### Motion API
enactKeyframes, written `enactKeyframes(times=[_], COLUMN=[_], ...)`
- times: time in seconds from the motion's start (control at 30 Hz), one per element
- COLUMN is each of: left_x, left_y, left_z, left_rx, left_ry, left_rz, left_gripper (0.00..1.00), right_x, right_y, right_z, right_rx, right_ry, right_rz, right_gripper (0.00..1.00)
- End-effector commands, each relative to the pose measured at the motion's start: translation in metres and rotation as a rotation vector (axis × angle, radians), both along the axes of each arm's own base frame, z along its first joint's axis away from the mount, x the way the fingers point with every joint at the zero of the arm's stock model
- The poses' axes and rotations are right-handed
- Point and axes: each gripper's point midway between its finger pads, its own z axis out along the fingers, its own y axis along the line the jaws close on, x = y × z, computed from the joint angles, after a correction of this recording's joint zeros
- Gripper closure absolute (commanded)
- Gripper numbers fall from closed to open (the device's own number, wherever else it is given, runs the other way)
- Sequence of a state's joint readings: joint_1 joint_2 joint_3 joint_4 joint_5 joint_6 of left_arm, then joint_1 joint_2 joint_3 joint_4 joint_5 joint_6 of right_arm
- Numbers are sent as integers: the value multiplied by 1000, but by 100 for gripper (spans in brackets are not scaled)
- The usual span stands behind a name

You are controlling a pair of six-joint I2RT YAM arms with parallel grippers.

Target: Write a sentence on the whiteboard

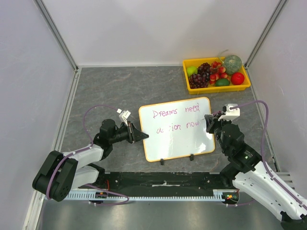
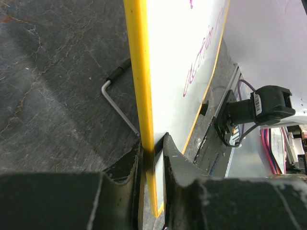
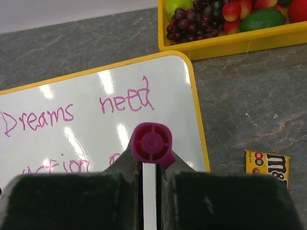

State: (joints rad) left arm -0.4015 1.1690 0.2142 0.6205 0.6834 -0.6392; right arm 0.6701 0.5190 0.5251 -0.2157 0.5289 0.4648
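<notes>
The whiteboard (image 3: pixel 158 86) is shining glossy and smooth under glare; the grey tabletop (image 3: pixel 249 105) is looking matt and stone-veined; the yellow tray (image 3: pixel 230 43), upper right, is gleaming like plastic.

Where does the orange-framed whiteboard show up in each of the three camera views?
Top external: rectangular white board with thin orange frame, table centre, between both arms.
Left wrist: board edge-on, centre, clamped between the left fingers.
Right wrist: board fills the left and centre.
Shared landmark: purple handwriting on it.

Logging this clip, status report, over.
Left tool clamps whiteboard edge. Right tool shut on marker. Board reads Dreams need action now. Candy packet off board.
</notes>
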Motion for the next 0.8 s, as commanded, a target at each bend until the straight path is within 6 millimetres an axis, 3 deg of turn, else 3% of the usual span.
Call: enactKeyframes(times=[0.0, 0.5, 0.63, 0.77], left_x=[8, 9, 8, 9], left_y=[10, 10, 10, 10], left_z=[-20, -19, -19, -19], left_rx=[100, 98, 99, 98], left_ry=[-29, -34, -32, -34], left_rz=[46, 46, 48, 48], left_gripper=[98, 98, 98, 98], right_x=[-4, 0, -2, -8], right_y=[-9, -11, -11, -13], right_z=[1, -38, -35, -17], right_rx=[11, -13, -9, 22], right_ry=[2, 53, 48, 19], right_rz=[-34, -72, -66, -51], right_gripper=[100, 100, 100, 100])
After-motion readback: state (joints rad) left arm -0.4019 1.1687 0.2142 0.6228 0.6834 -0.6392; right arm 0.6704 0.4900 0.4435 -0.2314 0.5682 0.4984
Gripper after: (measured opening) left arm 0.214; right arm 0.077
